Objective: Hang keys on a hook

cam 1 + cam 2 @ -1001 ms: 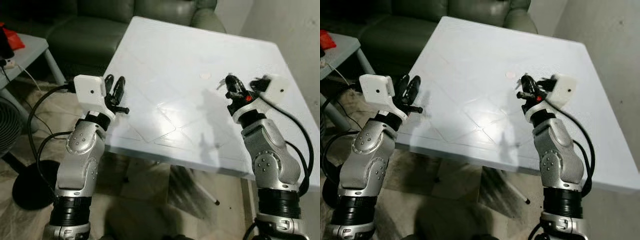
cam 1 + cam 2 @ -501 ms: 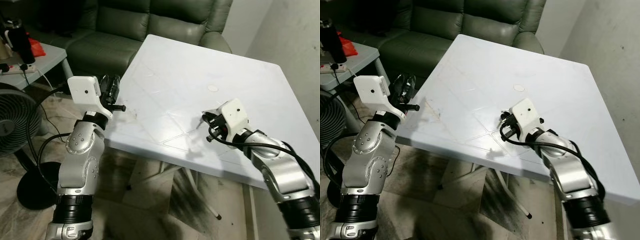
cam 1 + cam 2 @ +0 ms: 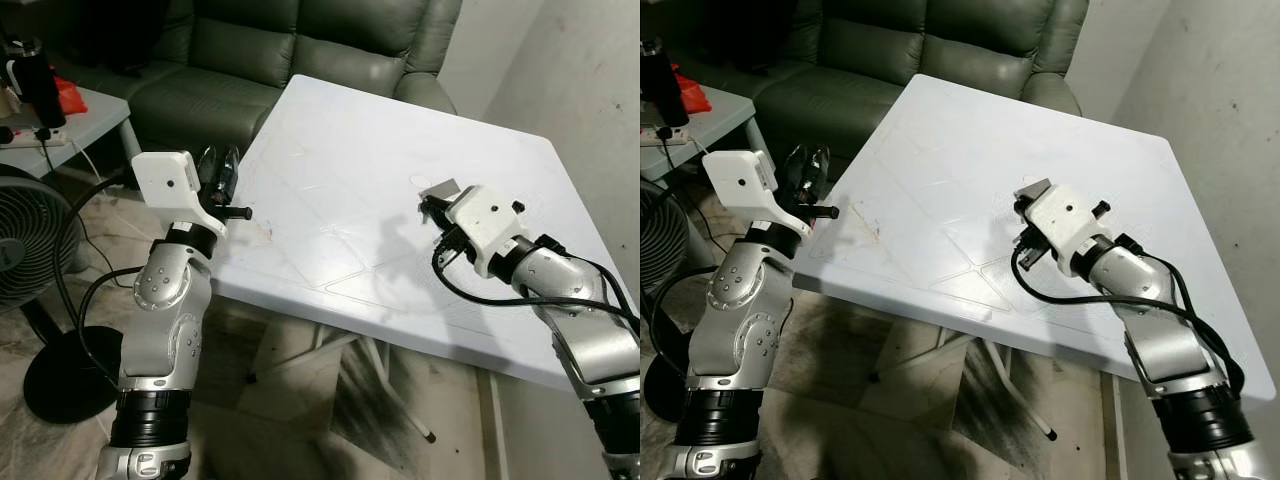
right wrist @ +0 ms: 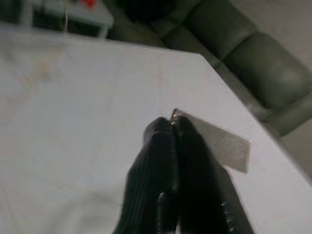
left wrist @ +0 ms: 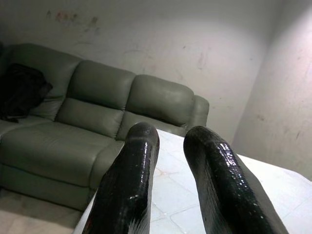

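My right gripper (image 4: 171,124) is shut on a small metal key ring, from which a flat grey tag (image 4: 218,141) sticks out past the fingertips. From the head, that gripper (image 3: 432,204) hovers low over the middle right of the white table (image 3: 340,120), partly under its white wrist housing. The grey tag (image 3: 438,188) points toward the sofa. My left gripper (image 3: 219,172) is raised beside the table's left edge. Its black fingers (image 5: 131,175) stand a narrow gap apart with nothing between them.
A dark green sofa (image 3: 300,50) stands behind the table, close to its far edge. On the left are a floor fan (image 3: 25,240) and a grey side table (image 3: 70,105) with a black bottle and a power strip. A bare wall (image 3: 590,80) closes the right side.
My right arm has turned over from upright and reached out low over the table, then moved slightly farther in with the tag. The head view has risen. The left arm barely moved.
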Motion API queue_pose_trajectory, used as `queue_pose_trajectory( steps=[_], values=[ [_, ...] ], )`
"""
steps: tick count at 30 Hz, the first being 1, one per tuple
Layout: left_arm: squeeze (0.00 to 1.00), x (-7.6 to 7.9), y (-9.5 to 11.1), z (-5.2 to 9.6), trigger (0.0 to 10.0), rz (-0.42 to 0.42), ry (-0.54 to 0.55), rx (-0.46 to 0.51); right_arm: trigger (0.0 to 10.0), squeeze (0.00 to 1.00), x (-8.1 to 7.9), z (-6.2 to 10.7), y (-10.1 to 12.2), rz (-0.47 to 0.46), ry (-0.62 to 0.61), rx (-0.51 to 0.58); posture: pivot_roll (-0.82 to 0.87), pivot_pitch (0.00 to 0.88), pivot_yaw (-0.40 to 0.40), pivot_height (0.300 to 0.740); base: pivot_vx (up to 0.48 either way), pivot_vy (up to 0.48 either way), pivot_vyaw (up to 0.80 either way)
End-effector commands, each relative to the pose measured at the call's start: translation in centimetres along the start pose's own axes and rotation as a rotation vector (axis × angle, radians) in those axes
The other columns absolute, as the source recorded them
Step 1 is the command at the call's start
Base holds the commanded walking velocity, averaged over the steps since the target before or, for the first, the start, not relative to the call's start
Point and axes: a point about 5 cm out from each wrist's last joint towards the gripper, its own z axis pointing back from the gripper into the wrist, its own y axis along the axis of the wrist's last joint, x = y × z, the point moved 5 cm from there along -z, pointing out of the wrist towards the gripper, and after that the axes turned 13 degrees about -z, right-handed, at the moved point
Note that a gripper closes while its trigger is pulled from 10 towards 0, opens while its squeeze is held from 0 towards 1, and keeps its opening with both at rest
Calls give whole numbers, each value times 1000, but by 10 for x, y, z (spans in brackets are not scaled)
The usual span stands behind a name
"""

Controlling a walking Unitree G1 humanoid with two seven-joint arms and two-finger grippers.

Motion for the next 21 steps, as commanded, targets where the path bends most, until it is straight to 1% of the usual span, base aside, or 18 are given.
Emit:
queue_pose_trajectory(
  steps=[1,3,4,6,7,8,9,10,11,12,13,14,15,16,17,18,20,21],
  values=[
    [0,6,5,-5,10000,9,-20,15,10000,0,18,1,28,-243,-60,147,-11,22,-133,740,0,0,0],
    [0,7,6,-6,10000,10,-24,18,10000,0,21,1,35,-310,-76,198,-10,21,-132,740,0,0,0],
    [0,7,7,-6,10000,5,-26,19,10000,0,21,-1,30,-351,-108,177,-6,18,-129,740,0,0,0],
    [0,7,8,-6,10000,3,-26,19,10000,0,20,-2,24,-363,-120,134,-6,18,-129,740,0,0,0],
    [0,6,10,-6,10000,2,-31,24,10000,0,11,-1,16,-250,-75,63,-6,18,-129,740,0,0,0],
    [0,5,11,-6,10000,1,-32,25,10000,0,5,2,7,-186,-27,-7,-6,18,-129,740,0,0,0],
    [0,5,12,-6,10000,0,-33,26,10000,0,2,4,1,-148,5,-56,-6,18,-129,740,0,0,0],
    [0,4,13,-6,10000,0,-33,28,10000,0,-1,8,-4,-140,40,-96,-6,19,-124,740,0,0,0],
    [0,3,15,-6,10000,-1,-33,33,10000,0,-1,19,-12,-66,109,-185,-7,20,-125,740,0,0,0],
    [0,3,15,-6,10000,-1,-33,33,10000,0,-1,19,-12,-66,109,-185,-7,20,-125,740,0,0,0],
    [0,3,15,-7,10000,-2,-33,33,10000,0,0,24,-15,-50,130,-220,-7,20,-125,740,0,0,0],
    [0,3,16,-7,10000,5,-33,37,10000,0,4,32,-21,-7,148,-288,-13,22,-126,740,0,0,0],
    [0,3,16,-7,10000,7,-33,38,10000,0,7,36,-24,27,153,-324,-14,23,-127,740,0,0,0],
    [0,3,17,-7,10000,7,-32,40,10000,0,11,42,-30,37,152,-387,-14,24,-129,740,0,0,0],
    [0,4,18,-8,10000,12,-32,45,10000,0,20,51,-37,157,148,-461,-14,24,-129,740,0,0,0],
    [0,4,19,-8,10000,14,-32,48,10000,0,23,52,-37,207,147,-470,-14,24,-129,740,0,0,0],
    [0,5,20,-8,10000,16,-32,49,10000,0,33,54,-39,209,95,-502,-16,26,-131,740,0,0,0],
    [0,5,20,-8,10000,18,-32,50,10000,0,40,50,-34,257,58,-482,-16,26,-131,740,0,0,0]
  ],
)
